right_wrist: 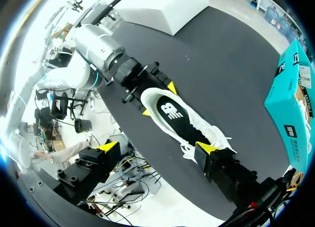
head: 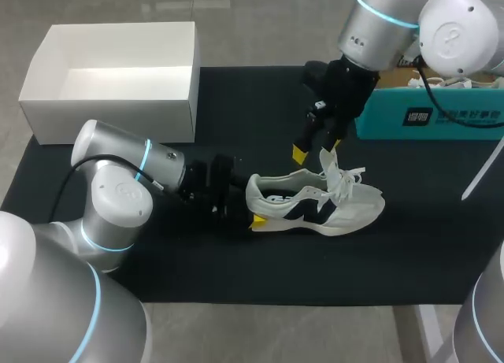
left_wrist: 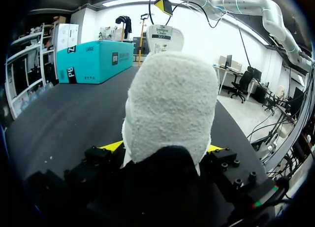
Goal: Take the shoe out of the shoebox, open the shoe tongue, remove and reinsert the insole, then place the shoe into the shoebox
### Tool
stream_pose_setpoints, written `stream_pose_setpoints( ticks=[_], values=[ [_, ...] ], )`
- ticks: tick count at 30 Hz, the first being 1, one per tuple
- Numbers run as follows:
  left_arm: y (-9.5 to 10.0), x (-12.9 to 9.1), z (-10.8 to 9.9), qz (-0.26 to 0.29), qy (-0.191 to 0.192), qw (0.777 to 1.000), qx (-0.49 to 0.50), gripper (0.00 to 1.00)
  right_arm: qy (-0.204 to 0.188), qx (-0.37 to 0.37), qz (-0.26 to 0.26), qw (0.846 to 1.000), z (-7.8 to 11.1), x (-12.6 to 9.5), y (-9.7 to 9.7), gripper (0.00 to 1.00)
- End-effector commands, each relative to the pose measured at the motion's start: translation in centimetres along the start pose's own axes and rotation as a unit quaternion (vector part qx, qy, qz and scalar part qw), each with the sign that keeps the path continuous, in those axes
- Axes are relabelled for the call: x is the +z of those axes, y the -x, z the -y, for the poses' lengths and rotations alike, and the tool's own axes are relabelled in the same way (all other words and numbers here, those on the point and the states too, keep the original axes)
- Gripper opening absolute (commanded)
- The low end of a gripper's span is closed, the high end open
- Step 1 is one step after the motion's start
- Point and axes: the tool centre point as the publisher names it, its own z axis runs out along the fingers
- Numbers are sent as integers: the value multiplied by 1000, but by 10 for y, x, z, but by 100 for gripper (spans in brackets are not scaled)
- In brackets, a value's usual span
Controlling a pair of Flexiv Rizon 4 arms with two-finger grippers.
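A white shoe [head: 315, 205] with black trim stands on its sole mid-scene, toe pointing right, with a black insole [right_wrist: 177, 119] inside. The white shoebox [head: 110, 111] sits open at the far left.

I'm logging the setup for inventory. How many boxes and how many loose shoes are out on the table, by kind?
Boxes: 2 (white shoebox, teal box)
Shoes lying outside a box: 1 (white shoe)
Total: 3
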Motion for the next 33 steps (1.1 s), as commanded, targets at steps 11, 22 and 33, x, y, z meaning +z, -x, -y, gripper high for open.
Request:
stream_pose_setpoints(
  ticks=[11, 22, 33],
  values=[
    [2, 1, -1, -1, 1, 1000, 0, 0, 0, 1, 1, 1000, 0, 0, 0, 100],
    [2, 1, -1, -1, 1, 1000, 0, 0, 0, 1, 1, 1000, 0, 0, 0, 100],
    [2, 1, -1, -1, 1, 1000, 0, 0, 13, -123, 101, 987, -22, 5, -8, 100]
  ],
)
